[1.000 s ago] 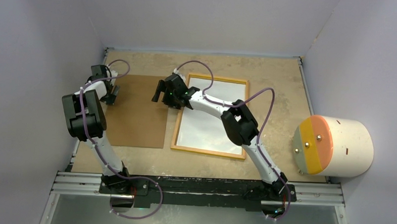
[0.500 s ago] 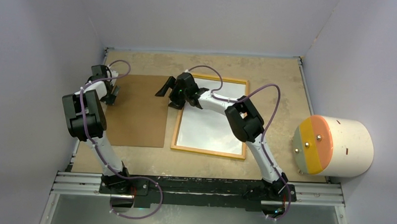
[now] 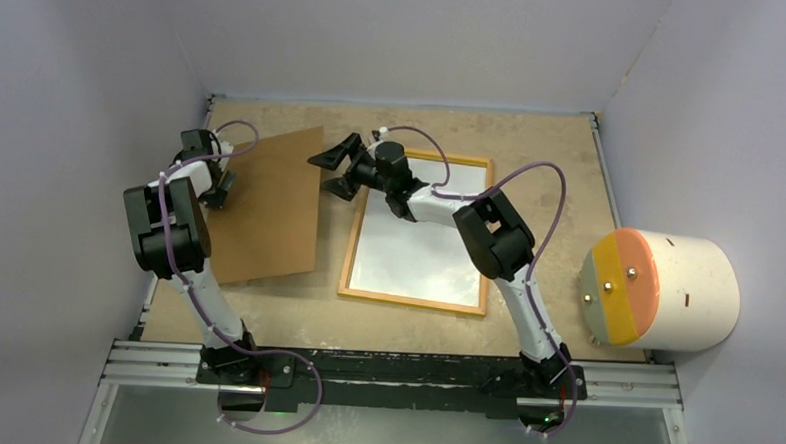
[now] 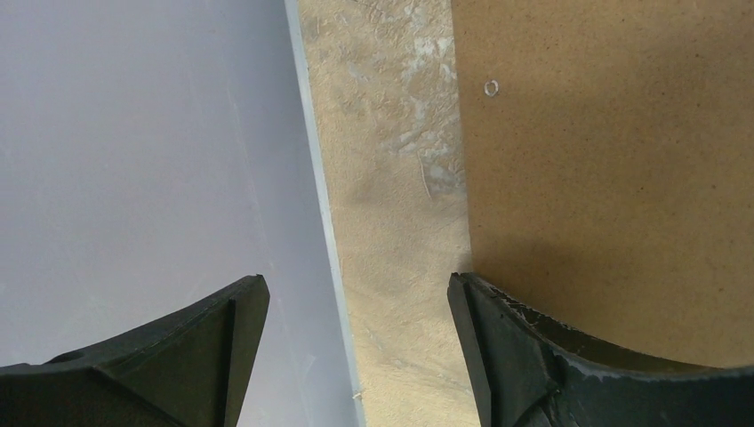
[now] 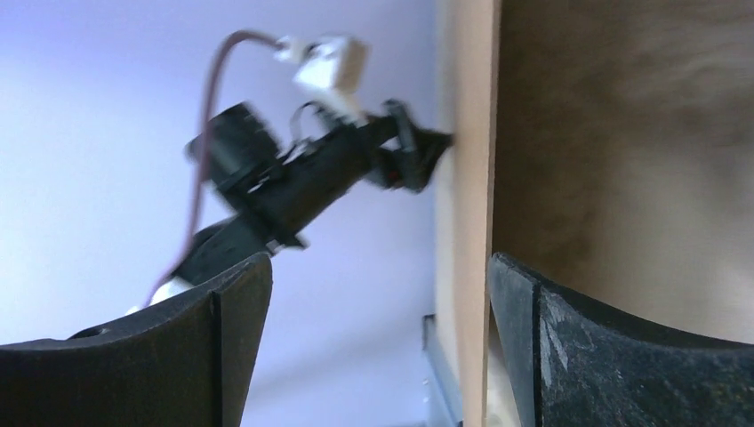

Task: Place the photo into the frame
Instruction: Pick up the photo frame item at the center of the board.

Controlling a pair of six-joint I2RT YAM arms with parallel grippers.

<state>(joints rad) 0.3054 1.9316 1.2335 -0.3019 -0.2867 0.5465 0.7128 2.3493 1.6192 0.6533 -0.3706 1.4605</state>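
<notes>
Right claw (image 3: 323,175) gaping – astride board (image 3: 270,207) edge, board tilted

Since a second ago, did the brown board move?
Yes. The brown board tipped up; its right edge pulled away from the yellow frame.

The right gripper (image 5: 381,267) stands with its two dark fingers (image 5: 160,356) spread wide at the bottom corners of the view. Between them, close beside the right-hand finger, a brown board (image 5: 622,133) rises steeply from bottom to top, with a lighter tan band along its left side and darker, blurred brown to the right. Whether that finger touches it cannot be told. Beyond the gap, the black end of the left arm (image 5: 293,182) meets the board's left edge high up, carrying a white connector (image 5: 331,60) and a brownish cable (image 5: 213,80), against a lavender wall (image 5: 89,133). A short grey rail (image 5: 437,378) shows low down beside the board.
</notes>
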